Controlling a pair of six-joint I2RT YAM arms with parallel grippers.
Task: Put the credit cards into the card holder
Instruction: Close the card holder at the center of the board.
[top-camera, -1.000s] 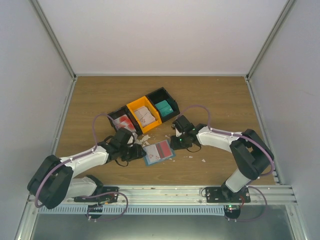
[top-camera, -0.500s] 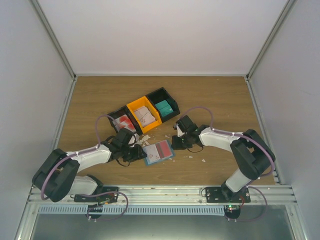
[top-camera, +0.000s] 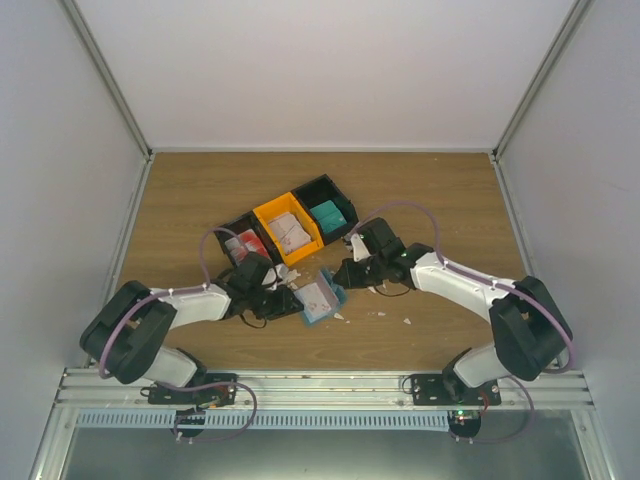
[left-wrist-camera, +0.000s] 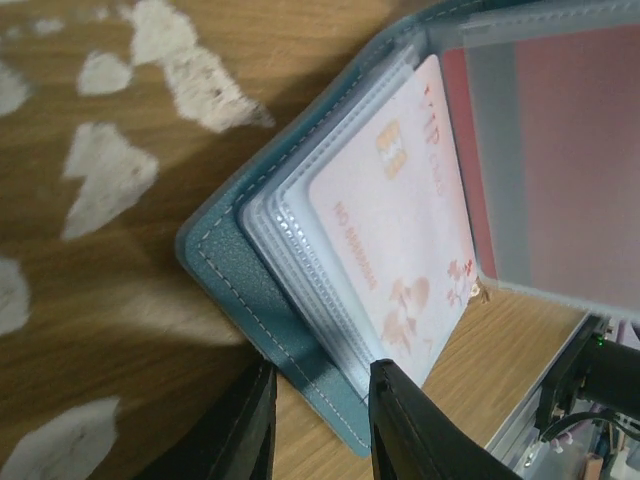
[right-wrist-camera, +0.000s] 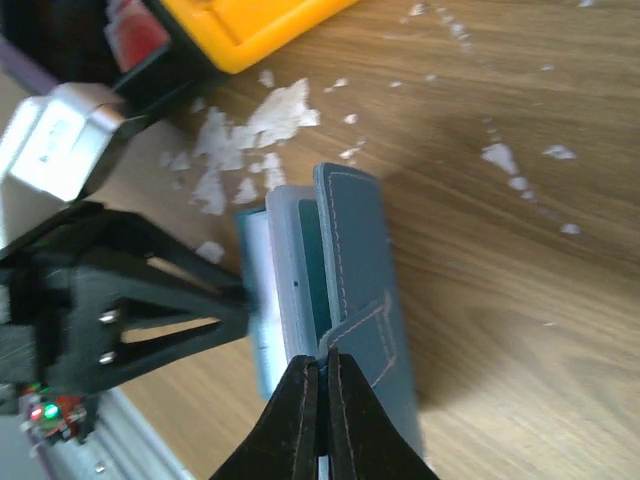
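**The card holder's right half is lifted off the table**

A second ago the card holder (top-camera: 322, 296) lay open and flat on the table (top-camera: 200, 200), red page up. Now it lies with its right half raised, half folded, between the two arms. The right gripper (right-wrist-camera: 320, 365) has snapped its jaws tight on the thin edge of one blue cover. The left gripper (left-wrist-camera: 318, 385) has pulled its jaws closer in, and a corner of the other cover sits between them. They do not squeeze it yet.

Inside the holder, a white credit card (left-wrist-camera: 400, 250) with red print lies in a clear sleeve. A red credit card (left-wrist-camera: 560, 160) sits under the next sleeve. So some cards look to be in. More red and white cards (top-camera: 245, 245) wait in the left black bin (top-camera: 226, 229). I think the arms are folding the holder shut.

The table is brown wood with little white scraps (top-camera: 405, 322) on it. An orange bin (top-camera: 262, 215) and another black bin (top-camera: 345, 200) with a teal stack (top-camera: 326, 214) stand behind the holder. White walls (top-camera: 330, 70) close the space on three sides
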